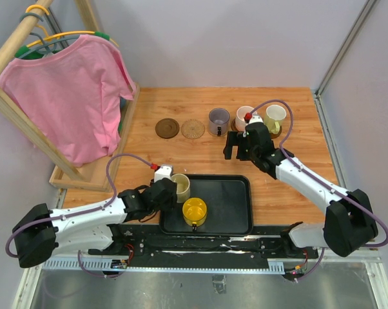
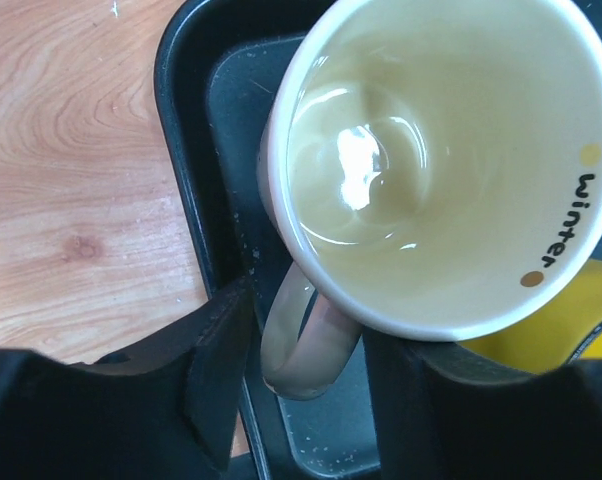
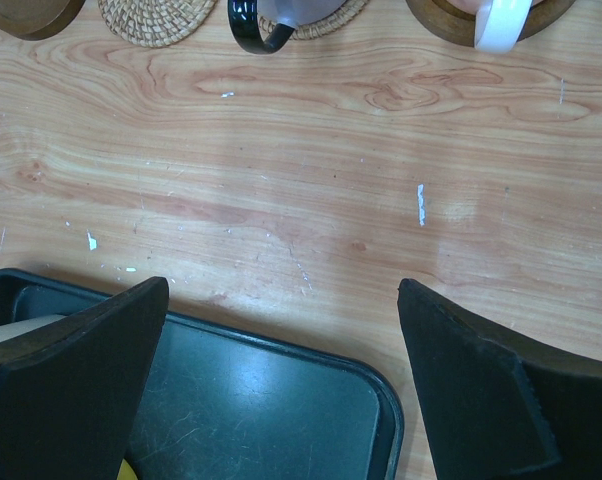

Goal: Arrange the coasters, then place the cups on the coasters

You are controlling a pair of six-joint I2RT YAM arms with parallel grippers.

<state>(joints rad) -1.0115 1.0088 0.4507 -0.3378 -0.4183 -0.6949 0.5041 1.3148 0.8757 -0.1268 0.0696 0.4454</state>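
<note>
Handle (image 2: 296,350) of the cream-beige cup (image 2: 441,170) points straight back at the left gripper (image 2: 309,325), and the coming lift turns on that alignment. The loop runs from the cup wall toward the wrist, with one finger on either side of it. The cup stands upright inside the black tray (image 2: 181,120), tight in its far-left corner, its wall just beside the tray's rim. The jaws stand about half apart, flanking the handle closely. The left wrist view leaves only slivers of gap, so it cannot be told whether the pads are already pressing on the loop. A yellow cup (image 1: 194,210) stands in the tray too, toward its near edge and just right of the cream one. Beyond the tray's far edge lie a bare dark brown coaster (image 1: 167,128) and a bare tan coaster (image 1: 193,128). To their right stand the grey-purple cup (image 1: 218,120), pale pink cup (image 1: 244,117) and yellow-green cup (image 1: 275,117). The left arm is plainly the nearer one to the cream cup. The right gripper (image 3: 281,285) hovers over bare wood past the tray's far-right corner, jaws spread wide, holding and touching nothing. A lift would probably need to go straight up to clear the rim.
</note>
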